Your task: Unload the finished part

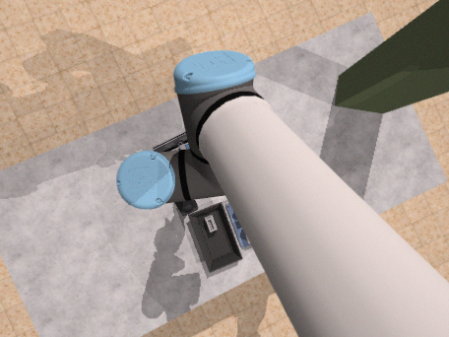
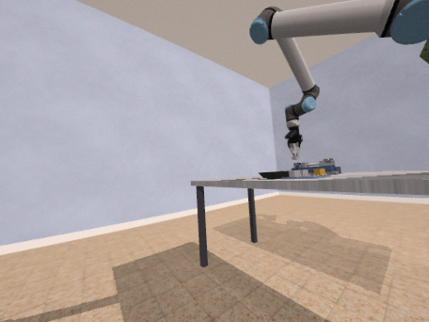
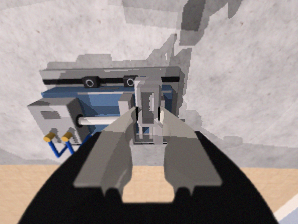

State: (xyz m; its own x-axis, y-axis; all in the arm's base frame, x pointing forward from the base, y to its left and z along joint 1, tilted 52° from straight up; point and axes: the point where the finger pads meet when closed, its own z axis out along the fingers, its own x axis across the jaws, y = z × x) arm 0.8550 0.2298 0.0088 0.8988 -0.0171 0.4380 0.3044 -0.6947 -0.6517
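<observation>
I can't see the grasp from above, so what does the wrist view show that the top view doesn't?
Only the wrist view shows the tool shut on the finished part, raised above the blue vise. Only the top view shows the black outfeed tray holding one part, its other end free. Both show the grey table.

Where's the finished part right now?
In the wrist view the finished part sits clamped between the jaws of the gripper, lifted above the blue vise.
</observation>
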